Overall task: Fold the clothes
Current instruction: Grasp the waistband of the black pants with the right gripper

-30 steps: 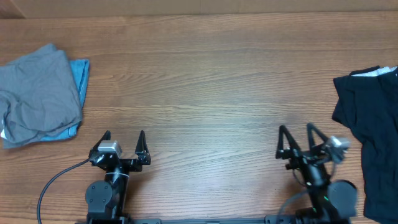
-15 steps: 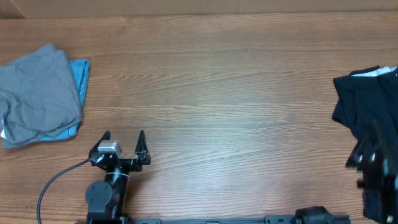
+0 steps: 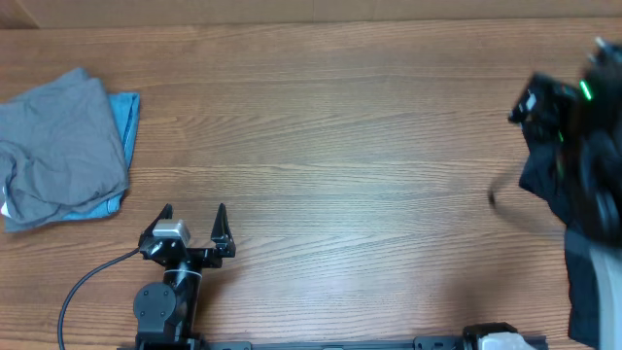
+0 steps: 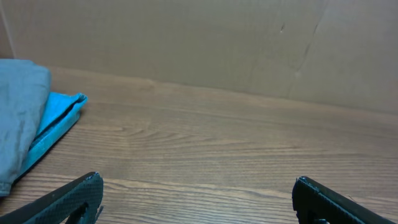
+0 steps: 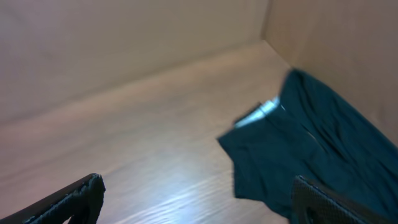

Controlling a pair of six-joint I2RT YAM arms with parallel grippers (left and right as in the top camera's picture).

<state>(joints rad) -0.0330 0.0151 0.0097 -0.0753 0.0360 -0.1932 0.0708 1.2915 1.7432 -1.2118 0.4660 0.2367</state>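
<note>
My right gripper (image 5: 196, 186) is spread wide with nothing between the jaws, hanging above the black garment (image 5: 298, 149). That garment lies crumpled at the right edge of the table (image 3: 340, 146). Its long axis seems to run from the far side toward me along that edge, with one corner pointing in toward the table's middle. Part of it is out of frame, so I can't tell waistband from legs. My worry is pinching several layers of the heap and dragging it as a lump, or nudging it off the edge. The left gripper (image 3: 193, 212) is also open and empty, parked near the grey garment (image 3: 58, 146) and the light-blue piece (image 3: 124, 112) under it at far left.
</note>
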